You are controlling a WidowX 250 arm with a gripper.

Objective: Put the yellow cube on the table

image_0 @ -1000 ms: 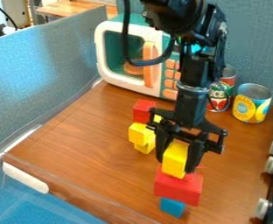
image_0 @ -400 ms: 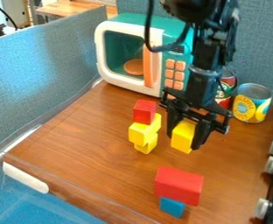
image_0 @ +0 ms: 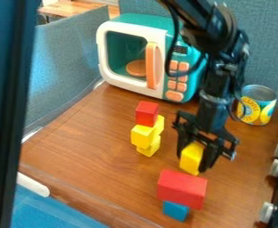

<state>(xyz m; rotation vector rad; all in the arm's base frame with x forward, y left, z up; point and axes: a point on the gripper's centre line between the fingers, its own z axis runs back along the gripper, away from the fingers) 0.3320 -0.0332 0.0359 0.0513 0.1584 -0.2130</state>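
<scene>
The gripper (image_0: 194, 161) hangs over the right middle of the table, shut on the yellow cube (image_0: 191, 158), a tall block gripped between its two fingers. The cube is just behind the red block (image_0: 181, 189), its lower end close to that block's back edge; whether it touches the wood I cannot tell. The brown wooden table (image_0: 94, 151) lies below.
Left of the gripper stands a stack of yellow blocks (image_0: 144, 136) with a red cube (image_0: 147, 113) on top. A blue block (image_0: 175, 210) sits under the red block. Behind are a toy microwave (image_0: 159, 89) and a can (image_0: 257, 105). Stove knobs (image_0: 276, 168) line the right edge; a dark post (image_0: 9, 111) crosses the left.
The gripper first moved back and right off the red block with the yellow cube, then came down lower and slightly nearer the camera. A dark post has appeared at the left.
</scene>
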